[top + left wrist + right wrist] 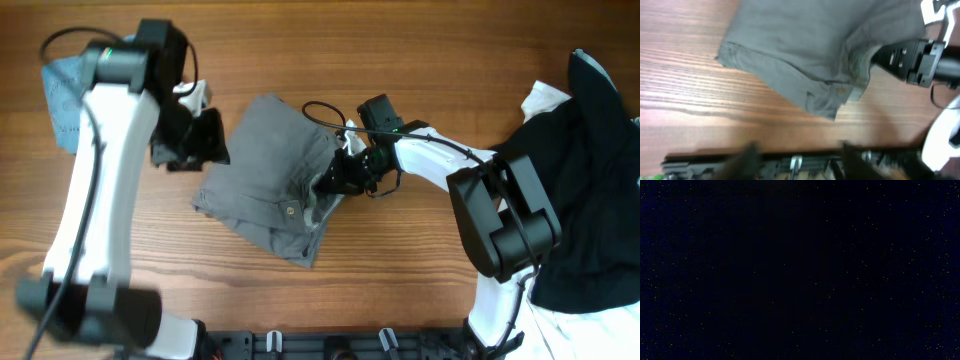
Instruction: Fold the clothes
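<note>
The right gripper presses into the grey shorts on the desk; whether it grips cannot be told. The left gripper is apart.

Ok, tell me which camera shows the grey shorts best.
Overhead. It takes in the grey shorts from edge to edge, lying crumpled on the table. The left wrist view is closer and shows a button, but the top is cut off. The right wrist view is black and shows nothing.
</note>
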`<state>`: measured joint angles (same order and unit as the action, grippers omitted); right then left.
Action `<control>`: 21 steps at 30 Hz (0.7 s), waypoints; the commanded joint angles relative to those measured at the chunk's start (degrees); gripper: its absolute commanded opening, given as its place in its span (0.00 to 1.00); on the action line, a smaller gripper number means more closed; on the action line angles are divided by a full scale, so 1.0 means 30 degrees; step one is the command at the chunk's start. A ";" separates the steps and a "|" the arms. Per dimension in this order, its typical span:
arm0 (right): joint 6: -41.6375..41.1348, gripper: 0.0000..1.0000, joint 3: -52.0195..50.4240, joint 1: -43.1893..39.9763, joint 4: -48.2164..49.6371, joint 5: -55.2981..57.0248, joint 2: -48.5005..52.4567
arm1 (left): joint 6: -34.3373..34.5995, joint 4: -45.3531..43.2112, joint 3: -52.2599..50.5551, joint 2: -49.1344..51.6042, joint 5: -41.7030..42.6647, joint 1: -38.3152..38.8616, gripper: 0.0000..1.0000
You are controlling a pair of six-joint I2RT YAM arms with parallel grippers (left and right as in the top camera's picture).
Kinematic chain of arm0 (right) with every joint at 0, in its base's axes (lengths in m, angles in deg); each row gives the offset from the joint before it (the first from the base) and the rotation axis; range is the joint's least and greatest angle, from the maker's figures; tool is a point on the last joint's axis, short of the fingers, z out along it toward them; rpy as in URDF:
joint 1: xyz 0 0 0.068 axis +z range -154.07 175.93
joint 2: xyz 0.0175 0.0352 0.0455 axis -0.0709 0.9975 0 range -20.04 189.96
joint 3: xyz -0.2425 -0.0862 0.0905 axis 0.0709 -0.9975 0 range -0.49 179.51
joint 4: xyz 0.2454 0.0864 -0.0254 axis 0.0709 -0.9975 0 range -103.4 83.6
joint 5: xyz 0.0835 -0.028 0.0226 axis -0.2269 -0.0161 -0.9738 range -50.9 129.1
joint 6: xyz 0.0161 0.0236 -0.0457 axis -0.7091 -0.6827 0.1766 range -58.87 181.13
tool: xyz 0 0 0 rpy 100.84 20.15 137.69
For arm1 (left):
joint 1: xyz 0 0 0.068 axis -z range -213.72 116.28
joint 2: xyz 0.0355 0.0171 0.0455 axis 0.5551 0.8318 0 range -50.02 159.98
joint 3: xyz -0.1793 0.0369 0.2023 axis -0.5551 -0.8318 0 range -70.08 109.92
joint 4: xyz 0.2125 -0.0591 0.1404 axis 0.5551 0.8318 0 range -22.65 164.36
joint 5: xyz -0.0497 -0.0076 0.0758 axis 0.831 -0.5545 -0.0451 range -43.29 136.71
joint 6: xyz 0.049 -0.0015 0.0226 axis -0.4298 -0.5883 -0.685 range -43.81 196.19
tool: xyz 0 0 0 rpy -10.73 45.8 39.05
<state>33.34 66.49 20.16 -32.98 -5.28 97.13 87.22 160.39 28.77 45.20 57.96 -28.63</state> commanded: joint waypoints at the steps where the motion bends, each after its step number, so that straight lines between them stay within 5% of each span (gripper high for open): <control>1: -0.0364 0.20 -0.0080 0.0189 -0.0044 -0.0240 0.0692 | 0.3228 -0.3140 -0.5690 -0.1858 -0.0262 -0.0168 0.84; 3: -0.0342 0.20 -0.0080 0.0189 -0.0051 -0.0240 0.0699 | 0.4248 -0.6200 -0.9930 -0.2171 0.2033 -0.0168 1.00; 7: -0.0240 0.21 -0.0080 0.0189 -0.0044 -0.0240 0.0699 | 0.6761 -1.4644 -1.6611 -0.1654 0.7817 -0.0160 1.00; 10: -0.0219 0.21 -0.0080 0.0189 -0.0058 -0.0240 0.0699 | 0.8218 -1.8753 -1.8680 -0.1428 0.8174 -0.0160 1.00; 16: -0.0168 0.21 -0.0080 0.0189 -0.0080 -0.0240 0.0699 | 1.0273 -1.8790 -1.8965 -0.1428 0.5654 -0.0204 1.00; 21: -0.0007 0.22 -0.0080 0.0189 0.0073 -0.0240 0.0692 | 0.9770 -1.9030 -1.9409 -0.1326 0.4874 -0.2732 1.00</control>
<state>32.69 66.47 20.16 -33.01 -6.13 97.30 117.31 104.04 -27.14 41.12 76.60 -34.34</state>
